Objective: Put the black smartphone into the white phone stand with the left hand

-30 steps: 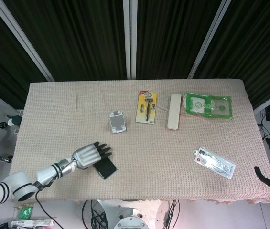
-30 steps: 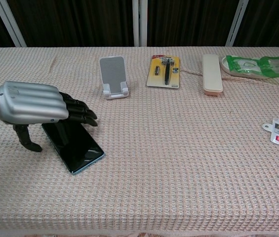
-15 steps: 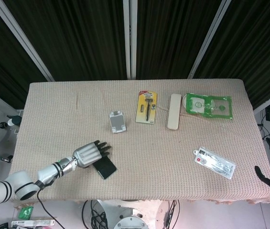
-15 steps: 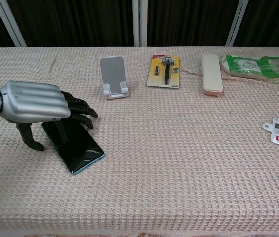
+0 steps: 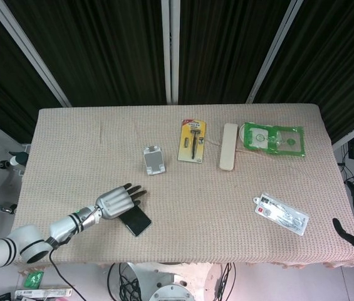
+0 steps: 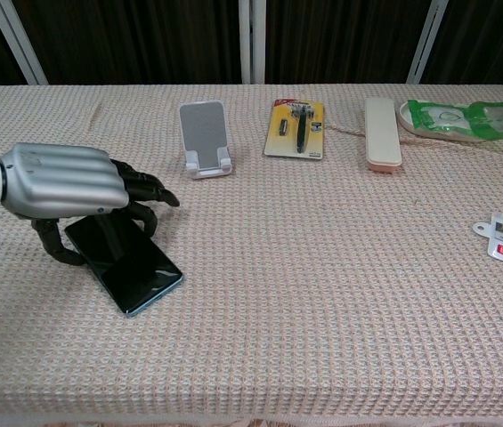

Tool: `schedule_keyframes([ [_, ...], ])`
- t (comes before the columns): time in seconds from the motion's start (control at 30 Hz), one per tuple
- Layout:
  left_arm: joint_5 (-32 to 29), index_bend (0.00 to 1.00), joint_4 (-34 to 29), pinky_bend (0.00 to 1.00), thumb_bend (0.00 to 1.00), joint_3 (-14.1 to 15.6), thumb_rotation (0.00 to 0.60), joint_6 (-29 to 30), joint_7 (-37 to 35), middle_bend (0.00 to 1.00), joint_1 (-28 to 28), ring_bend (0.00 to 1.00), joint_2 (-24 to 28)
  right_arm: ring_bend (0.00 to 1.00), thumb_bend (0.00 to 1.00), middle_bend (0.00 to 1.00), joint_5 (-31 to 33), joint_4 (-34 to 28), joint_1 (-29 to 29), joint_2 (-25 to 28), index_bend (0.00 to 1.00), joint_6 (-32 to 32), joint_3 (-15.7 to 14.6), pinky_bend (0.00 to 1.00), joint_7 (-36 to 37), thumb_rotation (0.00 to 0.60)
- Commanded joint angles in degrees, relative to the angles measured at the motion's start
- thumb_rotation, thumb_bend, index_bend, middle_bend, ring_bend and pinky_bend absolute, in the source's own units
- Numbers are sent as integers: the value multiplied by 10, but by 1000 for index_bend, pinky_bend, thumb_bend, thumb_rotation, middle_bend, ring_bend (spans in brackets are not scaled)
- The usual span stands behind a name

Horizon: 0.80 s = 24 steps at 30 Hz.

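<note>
Left hand [image 6: 64, 182] curls over the phone's [image 6: 125, 261] far end, thumb on one side and fingers on the other, starting to grab | phone lies flat on the table [image 6: 322, 294] | next: squeeze, lift, carry to the stand [image 6: 205, 139]

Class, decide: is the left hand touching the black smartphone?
Touching. In the chest view the left hand arches over the black smartphone, with its thumb and fingers against the phone's far end.
</note>
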Motion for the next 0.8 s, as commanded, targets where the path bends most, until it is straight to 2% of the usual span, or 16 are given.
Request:
schedule_keyframes([
  [0.03,-3,366,1,209,196,2,600,2,0,43,2,48,-1,0,176,0,1,0,0,0,0,-1,-1,0,-1,600],
  [0.23,-4,437,2,209,229,6,600,10,-10,49,3,48,-1,0,176,0,3,-2,-1,3,0,-1,0,0,-2,600],
  [0.43,0,546,5,209,330,8,600,27,-26,86,6,49,-4,0,176,0,4,-2,0,2,0,-6,0,0,-3,600],
  [0.57,3,565,8,209,345,11,600,38,-38,170,8,49,-6,0,176,0,4,-1,0,2,0,-6,0,0,-3,600],
  [0.67,6,571,11,212,347,11,600,47,-42,288,9,71,-7,0,176,0,6,0,0,1,0,-8,-1,0,-3,600],
  [0.8,12,579,15,261,347,10,600,66,-46,379,13,144,-11,0,176,0,6,2,0,0,0,-8,-1,0,-2,600],
])
